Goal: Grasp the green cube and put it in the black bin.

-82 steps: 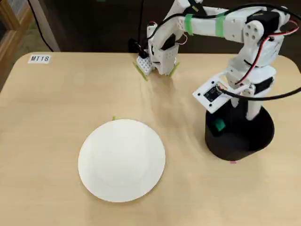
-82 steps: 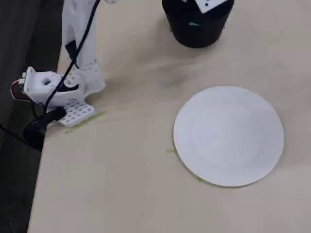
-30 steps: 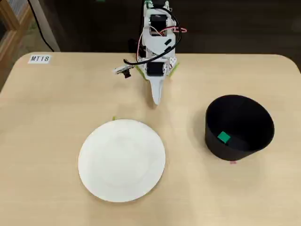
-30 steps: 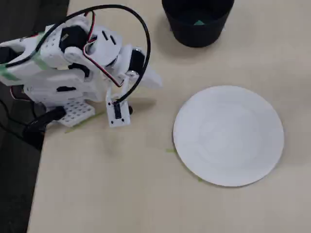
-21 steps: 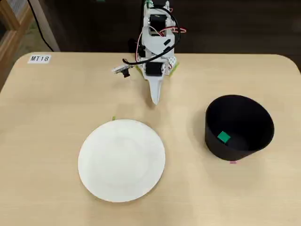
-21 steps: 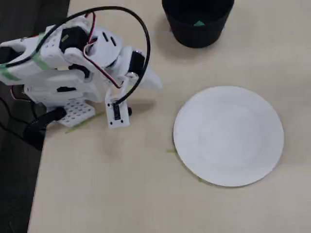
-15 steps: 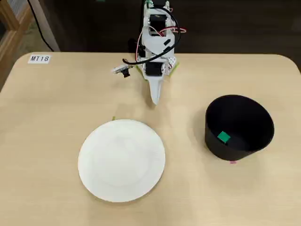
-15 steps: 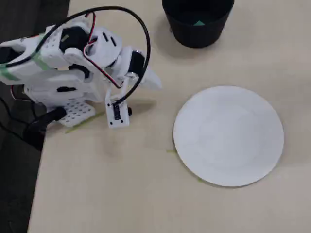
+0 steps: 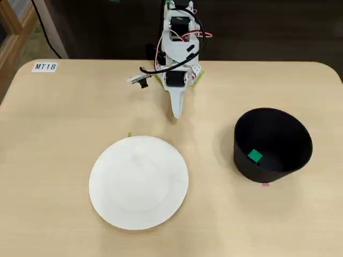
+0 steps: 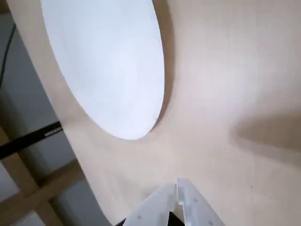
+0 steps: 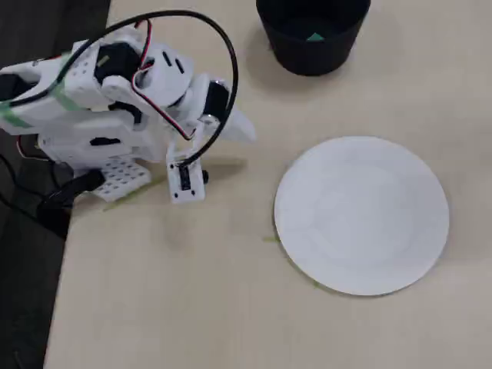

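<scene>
Inside black bin [image 9: 300, 140], lower right of a fixed view, sits green cube [image 9: 255, 156]: prob. light, rigid, small; grip opp. flat faces if regrasped. Gripper [image 9: 176, 113] empty, fingers together, top centre near arm base.

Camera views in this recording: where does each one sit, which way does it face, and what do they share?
A fixed view: high, opposite the arm, showing the folded white arm, round white plate and round matte black bin holding the tiny green cube.
Another fixed view: above, from the side, with the arm left and the bin at top.
Wrist view: on the arm, facing the table; the shut claw shows.
All three share the plate.
</scene>
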Available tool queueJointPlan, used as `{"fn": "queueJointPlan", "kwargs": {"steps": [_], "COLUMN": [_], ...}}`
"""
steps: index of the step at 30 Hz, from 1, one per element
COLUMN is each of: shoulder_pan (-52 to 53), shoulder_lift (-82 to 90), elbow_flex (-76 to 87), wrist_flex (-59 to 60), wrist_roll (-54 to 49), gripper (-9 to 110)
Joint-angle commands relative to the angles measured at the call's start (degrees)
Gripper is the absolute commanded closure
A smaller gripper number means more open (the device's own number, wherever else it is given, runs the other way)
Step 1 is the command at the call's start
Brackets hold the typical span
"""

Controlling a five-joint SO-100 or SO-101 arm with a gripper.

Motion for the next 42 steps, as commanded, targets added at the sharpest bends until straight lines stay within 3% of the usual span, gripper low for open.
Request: {"fn": "queueJointPlan", "kwargs": {"steps": [1, 42], "shoulder_pan": [-0.5, -0.5], "shoulder_lift": [0.0, 0.0], "elbow_flex": [-0.3, -0.3], "wrist_flex": [-0.6, -0.6], "wrist_roll": [-0.3, -0.3], "gripper": [102, 102]}}
